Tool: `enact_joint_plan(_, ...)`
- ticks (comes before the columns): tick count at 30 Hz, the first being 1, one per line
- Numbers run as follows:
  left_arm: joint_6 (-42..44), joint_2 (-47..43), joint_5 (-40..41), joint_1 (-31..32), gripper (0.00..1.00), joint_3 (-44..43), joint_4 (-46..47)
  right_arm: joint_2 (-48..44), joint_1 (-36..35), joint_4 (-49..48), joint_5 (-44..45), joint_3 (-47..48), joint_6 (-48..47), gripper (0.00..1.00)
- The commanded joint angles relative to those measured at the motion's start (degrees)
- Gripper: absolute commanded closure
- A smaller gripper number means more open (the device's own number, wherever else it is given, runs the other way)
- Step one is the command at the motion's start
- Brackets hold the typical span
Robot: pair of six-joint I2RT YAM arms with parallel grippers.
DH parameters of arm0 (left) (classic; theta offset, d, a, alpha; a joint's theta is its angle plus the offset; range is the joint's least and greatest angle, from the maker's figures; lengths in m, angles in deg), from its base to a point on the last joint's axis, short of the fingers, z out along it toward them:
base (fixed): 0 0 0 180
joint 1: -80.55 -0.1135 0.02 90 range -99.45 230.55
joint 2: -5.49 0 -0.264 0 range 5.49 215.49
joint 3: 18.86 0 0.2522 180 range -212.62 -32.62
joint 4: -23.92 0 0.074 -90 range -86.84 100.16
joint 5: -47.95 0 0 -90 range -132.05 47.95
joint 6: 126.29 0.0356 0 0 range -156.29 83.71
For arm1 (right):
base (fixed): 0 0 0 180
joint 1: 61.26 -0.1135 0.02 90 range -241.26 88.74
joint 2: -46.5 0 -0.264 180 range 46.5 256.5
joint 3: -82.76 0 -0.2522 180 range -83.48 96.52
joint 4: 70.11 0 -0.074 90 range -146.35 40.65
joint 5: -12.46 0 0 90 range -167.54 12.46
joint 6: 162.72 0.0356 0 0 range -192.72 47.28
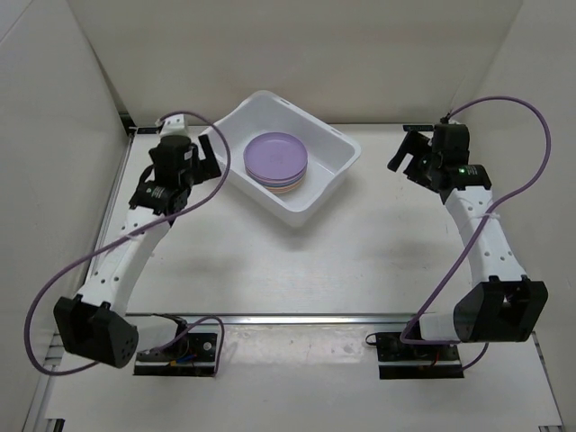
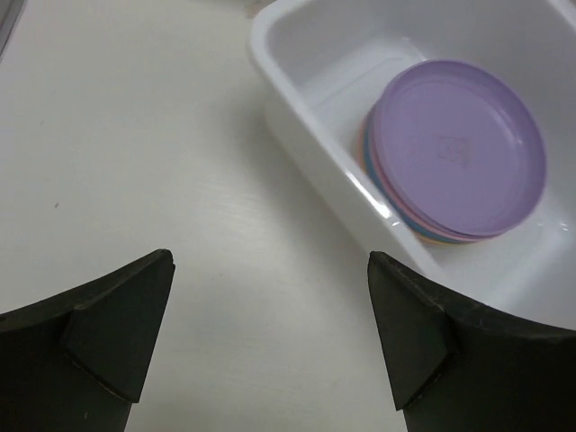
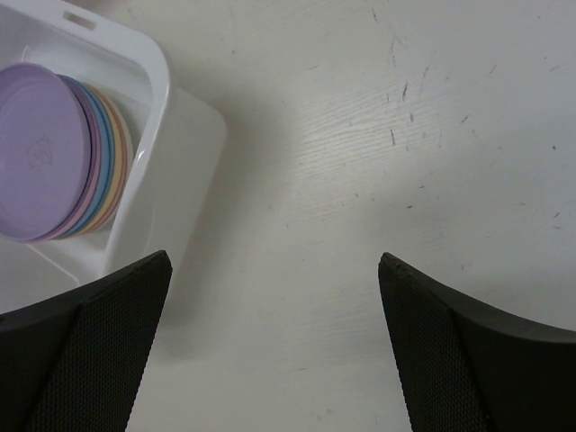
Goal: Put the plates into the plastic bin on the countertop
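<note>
A stack of plates (image 1: 276, 158), purple on top with pink, blue and yellow-orange edges below, lies inside the white plastic bin (image 1: 336, 142) at the back middle of the countertop (image 1: 297, 270). The stack also shows in the left wrist view (image 2: 457, 148) and in the right wrist view (image 3: 45, 148). My left gripper (image 1: 205, 153) is open and empty, just left of the bin (image 2: 306, 148). My right gripper (image 1: 409, 155) is open and empty, to the right of the bin (image 3: 157, 81), over bare countertop.
White walls close in the left, back and right sides. A metal rail (image 1: 297, 319) runs along the front edge. Purple cables loop off both arms.
</note>
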Motion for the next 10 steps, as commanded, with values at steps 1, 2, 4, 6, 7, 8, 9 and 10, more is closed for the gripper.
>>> enact_joint_plan(1,-4.2,-5.6,1.7,-3.8,0.01,5.7,0.0,-1.0,0.3,-2.4,-2.1,-1.7,1.8,0.01)
enact_joint_plan(2,-4.1,-6.4,1.5,-4.1,0.01,6.3,0.0,-1.2,0.2,-2.9,-2.6,-2.8,2.3,0.01)
enact_joint_plan(4,-3.9,-7.4,1.7,-4.6,0.00,7.0,-0.1,-1.6,0.1,-4.1,-2.6,-3.6,2.6,0.01)
enact_joint_plan(6,-4.1,-7.5,2.5,-5.0,0.00,6.9,-0.9,-1.9,0.2,-4.5,-4.4,-4.2,2.3,0.01)
enact_joint_plan(7,-4.1,-7.4,2.8,-5.2,0.01,6.7,-1.2,-2.0,0.0,-4.6,-4.5,-4.3,2.2,0.01)
enact_joint_plan(8,-4.1,-7.4,3.0,-5.3,0.01,6.6,-1.3,-2.0,0.1,-4.8,-4.3,-4.4,2.1,0.01)
enact_joint_plan(9,-4.5,-7.4,3.5,-5.6,0.00,6.6,-1.4,-2.2,0.1,-4.9,-4.5,-4.4,1.9,0.01)
enact_joint_plan(10,-4.4,-7.4,3.5,-5.7,0.01,6.5,-1.6,-2.3,0.1,-5.2,-4.6,-4.4,1.9,0.01)
